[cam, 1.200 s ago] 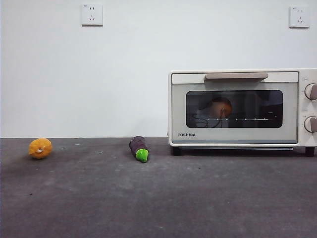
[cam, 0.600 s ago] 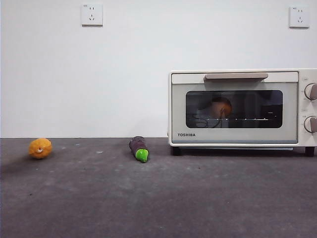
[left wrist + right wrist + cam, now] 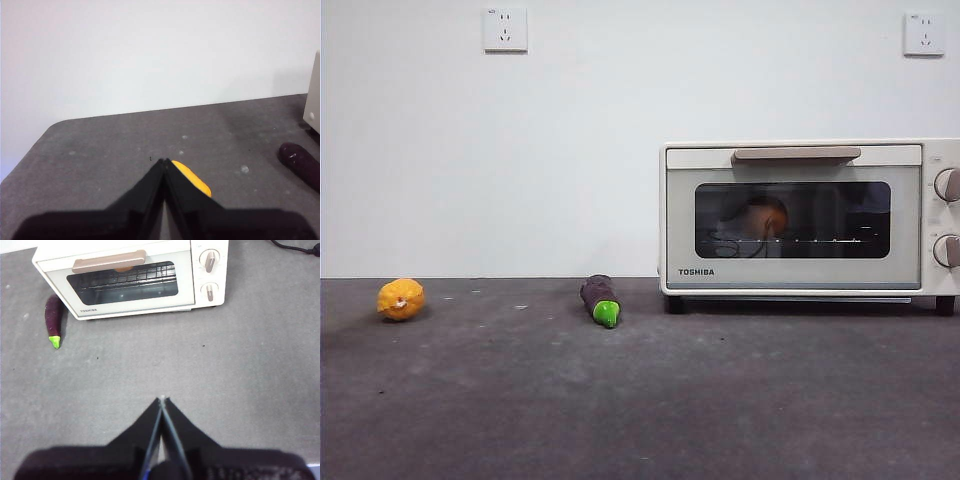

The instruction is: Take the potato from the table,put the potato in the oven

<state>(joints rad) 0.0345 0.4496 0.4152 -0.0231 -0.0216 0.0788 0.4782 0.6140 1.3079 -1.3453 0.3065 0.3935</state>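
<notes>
**Front view: potato behind oven glass, left arm lowering, right arm idle**

Front view, standing level w/ the table [image 3: 640, 400]: the oven [image 3: 800, 218] sits on the right w/ its door shut, beige handle [image 3: 797, 154] across the top, two knobs [image 3: 948, 185] on the right edge. Through the dark glass there's a rounded orange-brown lump, the potato [image 3: 763, 216], inside on the rack, left of the window's middle. It's dim behind the glass so I can't make out more than shape & colour.

On the table, far left, sits a small yellow-orange fruit [image 3: 401, 299], well apart from the rest. Near the middle, just left of the oven's front corner, lies the eggplant [image 3: 600, 298], green tip pointing toward the camera. It's near the oven but not touching. Two wall sockets [image 3: 506, 30] high up on the white wall.

No arm shows in the front view. Left gripper [image 3: 164, 161] hangs over the left part of the table, jaws pressed together, nothing between them; the fruit [image 3: 192, 179] peeks out just beyond its tips, eggplant [image 3: 302, 163] off to one side. Right gripper [image 3: 162, 399] hangs above bare table in front of the oven [image 3: 132, 277], jaws closed too, holding nothing. From up there the eggplant [image 3: 53, 319] lies beside the oven's left end.
</notes>
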